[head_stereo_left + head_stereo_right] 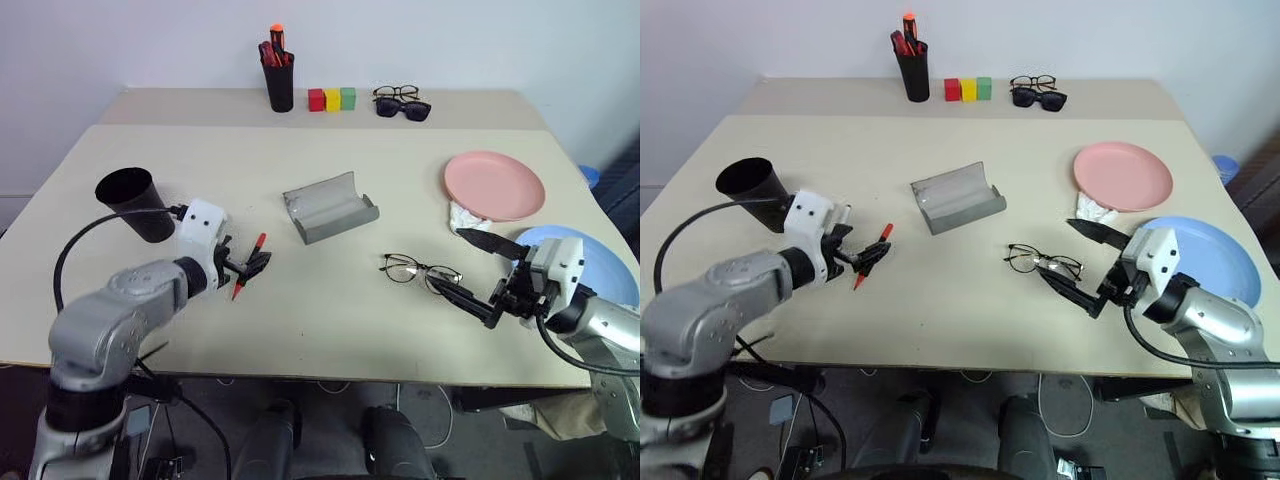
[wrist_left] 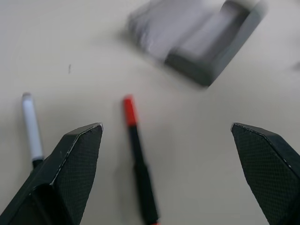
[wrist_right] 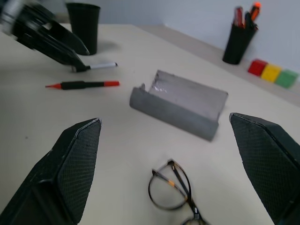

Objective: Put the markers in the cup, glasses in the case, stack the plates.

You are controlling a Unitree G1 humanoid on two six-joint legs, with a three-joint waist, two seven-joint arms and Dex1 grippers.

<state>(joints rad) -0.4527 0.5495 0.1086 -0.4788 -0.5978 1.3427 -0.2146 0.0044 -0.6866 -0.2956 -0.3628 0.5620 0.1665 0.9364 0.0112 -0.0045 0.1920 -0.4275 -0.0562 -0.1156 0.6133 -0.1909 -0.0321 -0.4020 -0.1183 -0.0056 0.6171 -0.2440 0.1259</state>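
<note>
Where it lies flat, red marker, tip toward case.

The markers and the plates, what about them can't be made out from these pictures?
- White marker: head views, hidden behind the open left gripper; left wrist view, its near end runs behind a finger.
- Red marker: head views, part covered by the same gripper.
- Light blue plate: near side hidden by the open right gripper and arm.
- White object beside the pink plate: too small to identify.

bare table — case mid-table
</note>
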